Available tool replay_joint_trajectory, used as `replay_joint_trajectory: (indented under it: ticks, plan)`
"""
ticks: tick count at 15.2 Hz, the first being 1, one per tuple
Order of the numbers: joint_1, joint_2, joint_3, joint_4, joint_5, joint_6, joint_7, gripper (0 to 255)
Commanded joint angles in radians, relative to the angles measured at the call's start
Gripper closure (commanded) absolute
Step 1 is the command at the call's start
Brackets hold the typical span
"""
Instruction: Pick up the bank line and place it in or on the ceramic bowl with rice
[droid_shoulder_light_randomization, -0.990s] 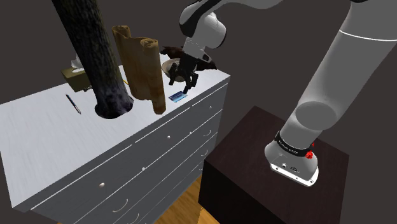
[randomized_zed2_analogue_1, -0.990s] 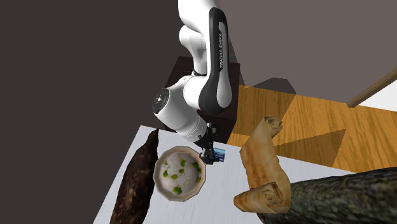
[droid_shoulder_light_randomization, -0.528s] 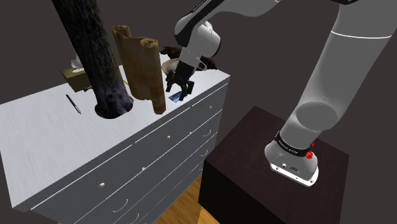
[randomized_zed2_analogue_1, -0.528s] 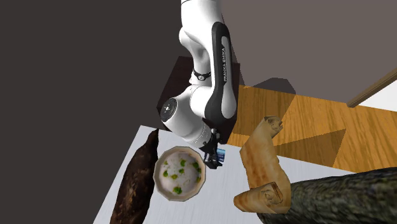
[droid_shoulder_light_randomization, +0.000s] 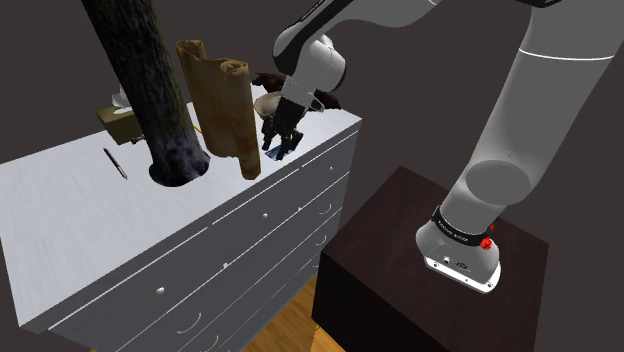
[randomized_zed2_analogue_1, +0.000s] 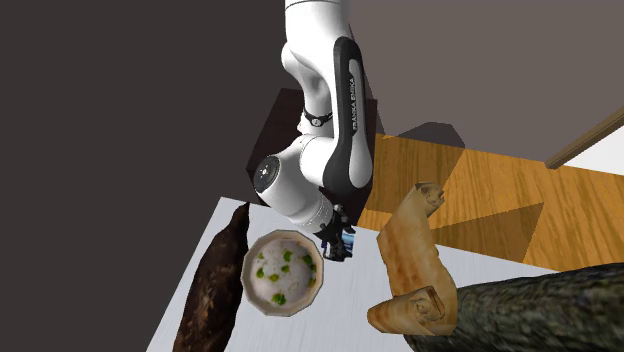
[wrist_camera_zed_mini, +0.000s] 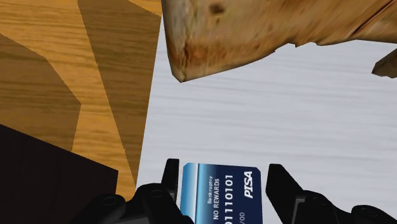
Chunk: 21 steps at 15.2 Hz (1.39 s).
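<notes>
Claw (wrist_camera_zed_mini: 221, 177) released, straddling the bank card (wrist_camera_zed_mini: 219, 194) lying flat at the worktop (wrist_camera_zed_mini: 273, 108) edge beside the bowl (randomized_zed2_analogue_1: 248, 275); you can pinch it.

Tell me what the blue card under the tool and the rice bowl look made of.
Card: seemingly glossy plastic, thin and flat, with crisp white print on blue. Bowl: probably glazed ceramic, going by its thick brownish rim; the render leaves this open.

Blue card (wrist_camera_zed_mini: 219, 196), white lettering
</notes>
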Motion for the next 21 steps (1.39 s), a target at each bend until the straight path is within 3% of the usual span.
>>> replay_joint_trajectory:
  ticks: [1,9,21]
  plan:
    - [0.0,0.0,0.0,0.0,0.0,0.0,0.0,255]
    - [0.0,0.0,0.0,0.0,0.0,0.0,0.0,255]
    - [-0.007,-0.114,-0.012,0.027,-0.071,-0.116,0.109,255]
